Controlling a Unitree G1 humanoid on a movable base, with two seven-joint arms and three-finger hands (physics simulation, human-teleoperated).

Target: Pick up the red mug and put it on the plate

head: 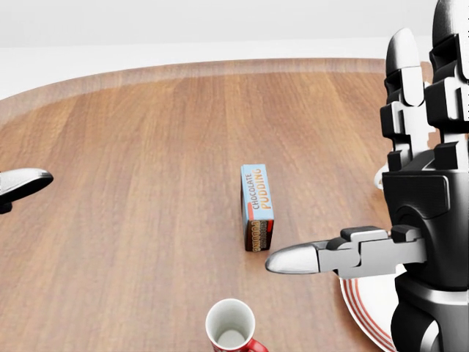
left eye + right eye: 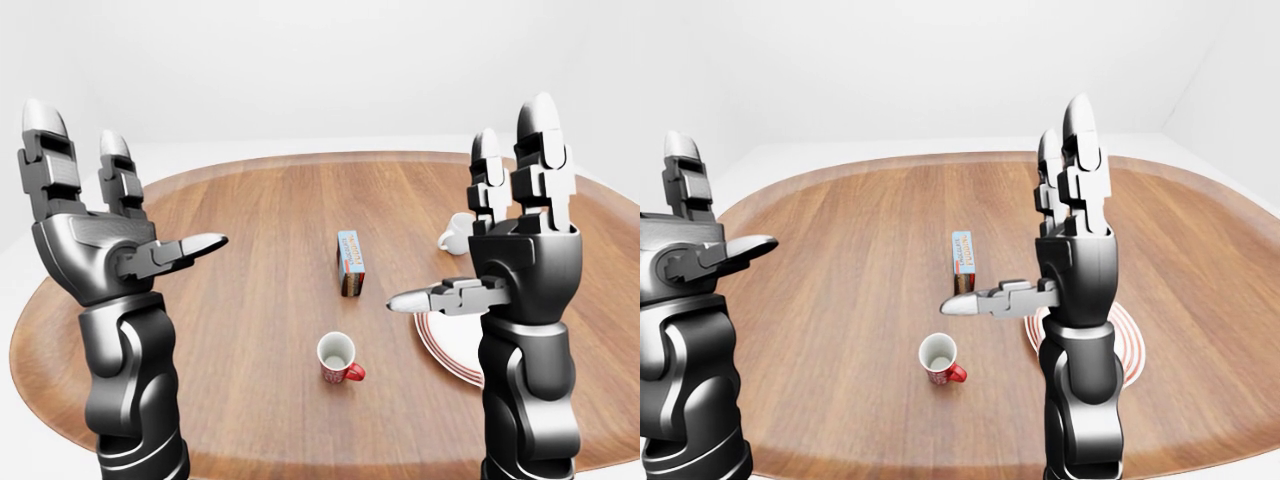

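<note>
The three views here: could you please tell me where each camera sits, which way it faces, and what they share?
Left-eye view: on the head, looking down across the table; both raised arms show, left robot hand and right robot hand, fingers spread.
Right-eye view: beside it, facing the same way; the right arm partly hides the plate.
Head view: closer framing; the mug is cut by the bottom edge, the right arm fills the right side, and one left fingertip shows.
Shared: the pudding box, mug and plate.
</note>
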